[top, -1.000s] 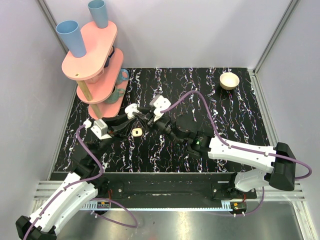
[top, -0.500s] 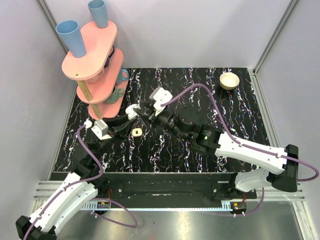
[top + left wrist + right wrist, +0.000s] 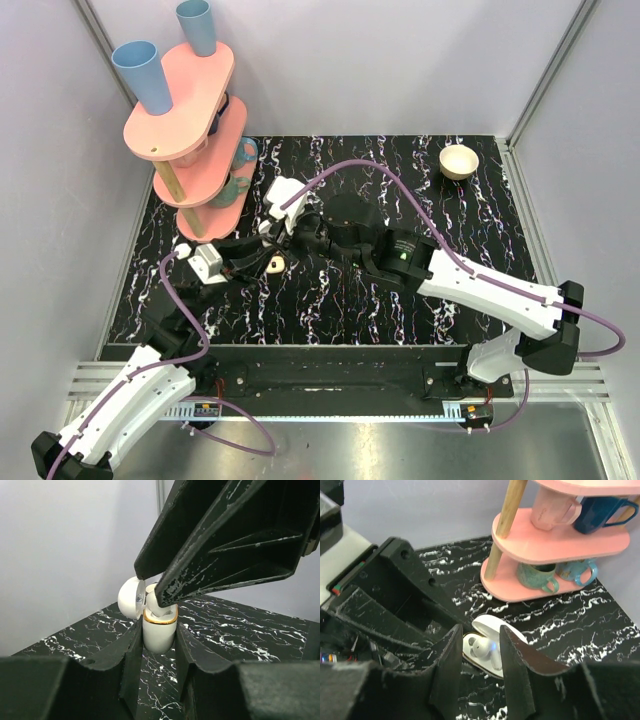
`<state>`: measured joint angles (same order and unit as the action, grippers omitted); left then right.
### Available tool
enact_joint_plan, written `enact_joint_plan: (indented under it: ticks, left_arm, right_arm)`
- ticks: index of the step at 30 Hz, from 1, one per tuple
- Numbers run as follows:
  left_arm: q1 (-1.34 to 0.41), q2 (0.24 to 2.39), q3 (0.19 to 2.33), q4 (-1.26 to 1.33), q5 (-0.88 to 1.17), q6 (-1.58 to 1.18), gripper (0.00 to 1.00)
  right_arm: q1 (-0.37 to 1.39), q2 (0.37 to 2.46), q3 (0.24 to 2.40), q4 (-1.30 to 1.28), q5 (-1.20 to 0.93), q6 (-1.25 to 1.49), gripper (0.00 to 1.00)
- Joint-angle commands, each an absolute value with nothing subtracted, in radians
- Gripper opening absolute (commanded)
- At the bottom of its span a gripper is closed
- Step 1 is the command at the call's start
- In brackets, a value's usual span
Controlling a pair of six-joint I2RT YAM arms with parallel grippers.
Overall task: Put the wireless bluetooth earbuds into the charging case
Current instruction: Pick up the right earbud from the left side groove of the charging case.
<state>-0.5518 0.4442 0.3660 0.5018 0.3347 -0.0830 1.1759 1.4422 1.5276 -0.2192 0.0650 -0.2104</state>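
Here, at the upper left of the overhead view, a pink tiered stand [image 3: 180, 100] carries two blue tumblers [image 3: 137, 72] on its top shelf. The right wrist view shows a pink mug [image 3: 552, 507] and a dark blue mug [image 3: 600, 512] under that shelf, and a teal mug [image 3: 536, 575] on the lowest tier. Below the stand is a black, white-veined table top [image 3: 330, 310], and the left arm rises from the lower left corner towards the centre-left. The left gripper [image 3: 157, 627] has its fingers clamped on the two sides of the charging case [image 3: 160, 632], a white rounded body with a gold rim. The case is held upright above the table just right of the stand's foot. Its lid [image 3: 130, 597] is swung open to the left in the left wrist view. One earbud [image 3: 481, 647], small and white, sits in the mouth of the case; a second cannot be made out. The right gripper [image 3: 480, 630] comes in from the right and hangs just above the open case. Its fingers are apart, one tip close against the earbud; actual contact cannot be told. At the upper right of the overhead view, a small cream bowl [image 3: 459, 160] stands well apart from both arms.
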Motion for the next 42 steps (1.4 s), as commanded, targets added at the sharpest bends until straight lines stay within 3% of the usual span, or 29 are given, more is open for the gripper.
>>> enact_joint_plan:
  ticks: [1,19,42]
  left_arm:
    - [-0.552,0.431,0.397,0.548,0.374,-0.068,0.00]
    - [-0.552,0.457,0.399,0.549,0.367,-0.071,0.00]
    - [-0.554,0.451,0.388,0.577,0.388,-0.066,0.00]
  right_arm:
    - [1.164,1.424,1.575,-0.314,0.035,-0.227,0.42]
    - [1.152,1.350,1.540,-0.264,0.025,-0.203,0.42]
    - [1.152,1.416,1.551,-0.268,0.026,-0.202,0.41]
